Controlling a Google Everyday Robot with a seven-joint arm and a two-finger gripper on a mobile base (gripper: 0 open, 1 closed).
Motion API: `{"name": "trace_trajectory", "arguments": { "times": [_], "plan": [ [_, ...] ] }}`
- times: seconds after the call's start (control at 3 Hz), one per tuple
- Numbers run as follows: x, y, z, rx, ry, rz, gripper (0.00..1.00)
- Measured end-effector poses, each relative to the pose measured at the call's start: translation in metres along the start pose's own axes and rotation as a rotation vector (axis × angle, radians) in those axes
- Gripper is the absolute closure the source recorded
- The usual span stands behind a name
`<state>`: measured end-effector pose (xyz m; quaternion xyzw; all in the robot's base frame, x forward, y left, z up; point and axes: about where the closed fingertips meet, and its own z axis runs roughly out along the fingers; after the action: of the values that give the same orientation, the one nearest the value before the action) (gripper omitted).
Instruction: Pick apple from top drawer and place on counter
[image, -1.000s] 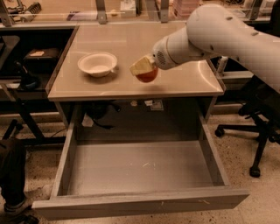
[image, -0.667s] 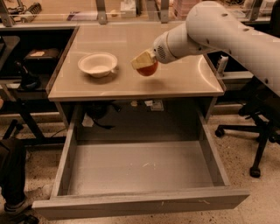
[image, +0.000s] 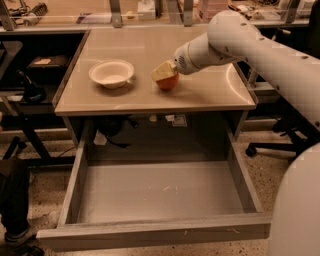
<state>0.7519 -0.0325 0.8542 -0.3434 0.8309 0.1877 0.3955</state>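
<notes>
Arm (image: 260, 50) enters from right edge, angled down-left across table (image: 200, 97). Gripper (image: 165, 75) at upper centre, jaws clamped on apple (image: 169, 83), down at table level, right of white bowl (image: 111, 73).

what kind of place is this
Probably a lab or office workroom: counter over an open grey drawer, cluttered shelf behind, wheeled chair base at right. The gripper sits at the counter's middle, shut on the apple.
</notes>
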Motion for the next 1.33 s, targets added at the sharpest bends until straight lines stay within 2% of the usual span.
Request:
{"name": "trace_trajectory", "arguments": {
  "times": [0.33,0.67,1.33],
  "plan": [
    [0.0089,-0.0024,0.0136,-0.008,0.024,0.028,1.00],
    [0.0054,-0.0022,0.0109,-0.008,0.024,0.028,0.81],
    [0.0054,-0.0021,0.0109,-0.008,0.024,0.028,0.35]
  ]
}}
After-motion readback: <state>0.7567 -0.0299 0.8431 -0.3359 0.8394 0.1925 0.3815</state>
